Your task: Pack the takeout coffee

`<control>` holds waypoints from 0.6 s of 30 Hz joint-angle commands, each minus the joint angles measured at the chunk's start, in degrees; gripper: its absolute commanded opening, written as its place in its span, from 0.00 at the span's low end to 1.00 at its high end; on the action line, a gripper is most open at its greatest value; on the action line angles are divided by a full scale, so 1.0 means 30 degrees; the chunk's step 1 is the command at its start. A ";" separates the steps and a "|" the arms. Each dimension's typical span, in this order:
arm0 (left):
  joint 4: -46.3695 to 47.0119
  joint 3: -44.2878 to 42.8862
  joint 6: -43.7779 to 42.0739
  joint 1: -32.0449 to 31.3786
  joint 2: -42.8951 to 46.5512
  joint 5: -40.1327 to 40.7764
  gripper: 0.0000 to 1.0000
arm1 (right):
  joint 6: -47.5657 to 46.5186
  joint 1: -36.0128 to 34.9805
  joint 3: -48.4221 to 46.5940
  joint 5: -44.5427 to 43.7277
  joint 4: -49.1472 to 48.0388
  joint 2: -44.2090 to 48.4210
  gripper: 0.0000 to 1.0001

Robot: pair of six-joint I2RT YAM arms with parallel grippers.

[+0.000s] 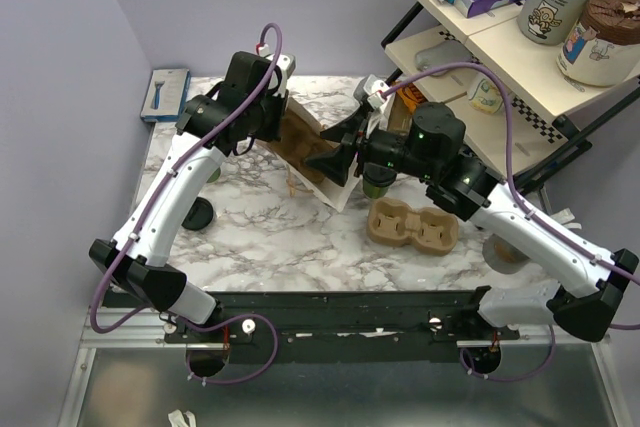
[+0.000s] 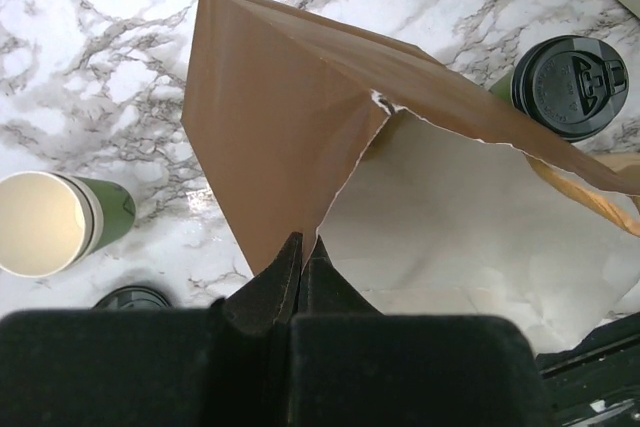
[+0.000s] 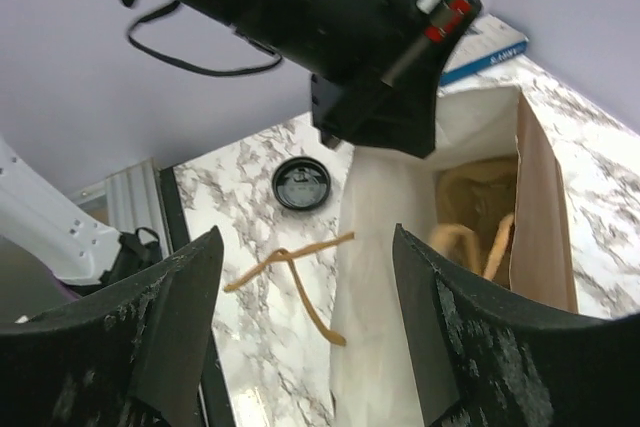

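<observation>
The takeout coffee (image 2: 568, 85), a dark-green cup with a black lid, stands upright just beside the brown paper bag (image 2: 280, 117). In the top view it (image 1: 377, 184) is partly hidden under my right arm. The bag (image 1: 300, 142) lies tilted with its mouth open and its white inside (image 3: 380, 247) showing. My left gripper (image 2: 303, 242) is shut on the bag's torn upper edge and holds it up. It also shows in the top view (image 1: 283, 110). My right gripper (image 3: 310, 317) is open and empty in front of the bag's mouth (image 1: 332, 152).
A lidless green cup (image 2: 50, 222) and a loose black lid (image 2: 130, 297) sit left of the bag. A brown pulp cup tray (image 1: 412, 227) lies near the right arm. A blue box (image 1: 166, 94) is at the back left. A shelf trolley (image 1: 520, 57) stands to the right.
</observation>
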State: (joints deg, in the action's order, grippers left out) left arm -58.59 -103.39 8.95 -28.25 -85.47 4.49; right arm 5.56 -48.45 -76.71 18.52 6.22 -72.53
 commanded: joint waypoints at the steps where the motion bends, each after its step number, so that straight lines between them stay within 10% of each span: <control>1: -0.0334 -0.0340 0.1410 -0.0134 -0.0103 -0.0149 0.00 | 0.0018 -0.0403 -0.1148 -0.0342 0.0121 -0.0078 0.77; 12: -0.1445 -0.1334 0.6268 0.0566 -0.0454 -0.0849 0.00 | 0.2099 -0.0521 -0.3319 -0.7484 0.3172 -0.2050 0.77; 18: -0.0192 0.1091 1.0076 0.5862 0.0773 -0.7235 0.00 | 0.3097 -0.0463 -0.2089 -0.8344 0.1651 0.0443 0.92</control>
State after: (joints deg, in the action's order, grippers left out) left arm -61.95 -105.16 27.92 -19.77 -86.48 -3.84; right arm 12.56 -49.58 -84.49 -1.58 14.00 -77.78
